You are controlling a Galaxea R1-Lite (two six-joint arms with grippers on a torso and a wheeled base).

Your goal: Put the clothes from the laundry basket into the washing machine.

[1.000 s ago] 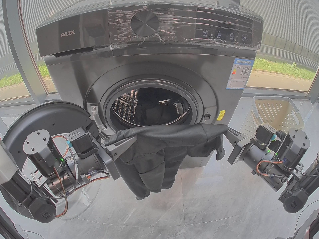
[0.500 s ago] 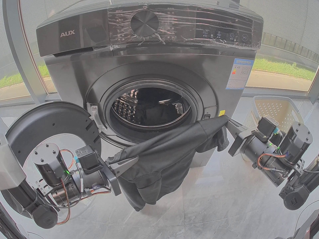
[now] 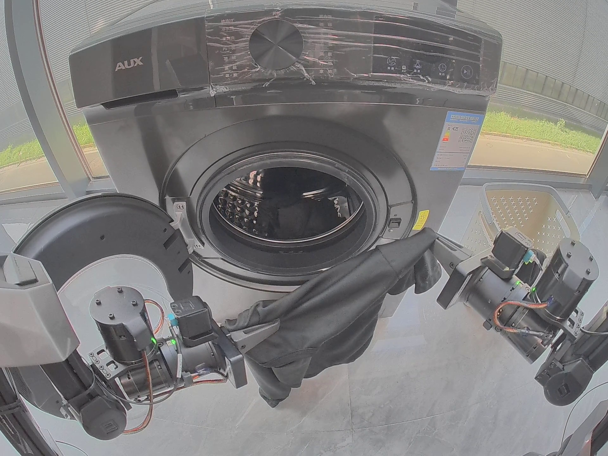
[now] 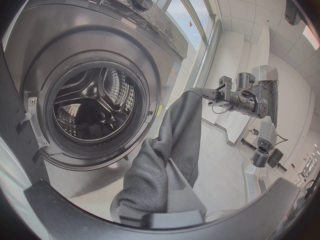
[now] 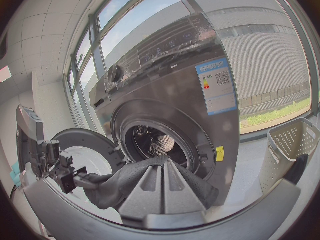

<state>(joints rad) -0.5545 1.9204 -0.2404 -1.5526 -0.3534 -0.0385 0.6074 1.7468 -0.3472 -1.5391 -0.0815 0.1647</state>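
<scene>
**Head view:** Grey front-load washing machine (image 3: 285,128) w/ its round door (image 3: 101,235) swung open to the robot's left. The drum (image 3: 288,204) is open & dark clothes lie inside. A dark garment (image 3: 329,305) is held stretched in the air in front of the machine, below the drum opening, slanting from low on the left up to the right. The left gripper (image 3: 269,330) has its fingers closed tight on the lower end; loose fabric hangs beneath it toward the tiled floor (image 3: 411,400). The right gripper (image 3: 438,243) pinches the upper end, near the machine's lower right corner, fingers closed on the cloth. A cream perforated laundry basket (image 3: 529,213) stands on the floor right of the machine, behind the right arm.

**Left wrist view:** Left gripper (image 4: 168,174) fingers are pressed together w/ mesh-lined fabric bunched over them. The garment runs up & away to the right gripper (image 4: 205,91), farther off. The drum shows beyond, dark clothes at its bottom.

**Right wrist view:** Right gripper (image 5: 163,165) has its two fingers side by side, nearly touching, cloth caught at the tips. The garment sags across to the left gripper (image 5: 83,181), in front of the open door. The basket stands beside the machine w/ a dark item (image 5: 298,169) inside.
</scene>
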